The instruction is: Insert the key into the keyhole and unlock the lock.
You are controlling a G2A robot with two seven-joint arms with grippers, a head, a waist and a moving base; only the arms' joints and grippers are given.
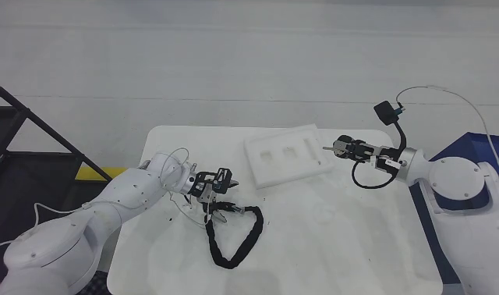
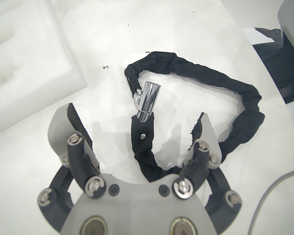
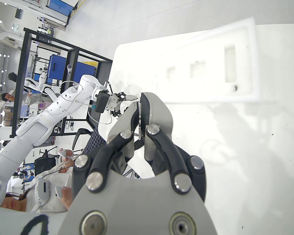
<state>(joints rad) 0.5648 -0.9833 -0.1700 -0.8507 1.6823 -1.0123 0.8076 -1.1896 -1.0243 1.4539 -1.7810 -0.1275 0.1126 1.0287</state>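
A black fabric-sleeved chain lock [image 1: 234,244] lies in a loop on the white table [image 1: 327,240]. Its chrome lock cylinder [image 2: 147,102] joins the two sleeve ends [image 2: 210,74]. My left gripper [image 2: 137,125] is open just above the table, its fingers [image 2: 72,123] on either side of the sleeve end below the cylinder without touching it; in the top view this left gripper [image 1: 214,186] sits at the loop's upper end. Over the table's right part my right gripper [image 1: 343,147] is shut on a thin metal key [image 1: 328,147] that sticks out toward the left. The key [image 3: 139,123] shows edge-on between the pads.
A white foam tray [image 1: 288,156] with shallow rectangular recesses lies at the back middle of the table, between the two grippers; it also appears as the foam tray [image 2: 27,50] and the foam tray [image 3: 210,69]. A thin white cable [image 1: 183,205] trails near the left arm.
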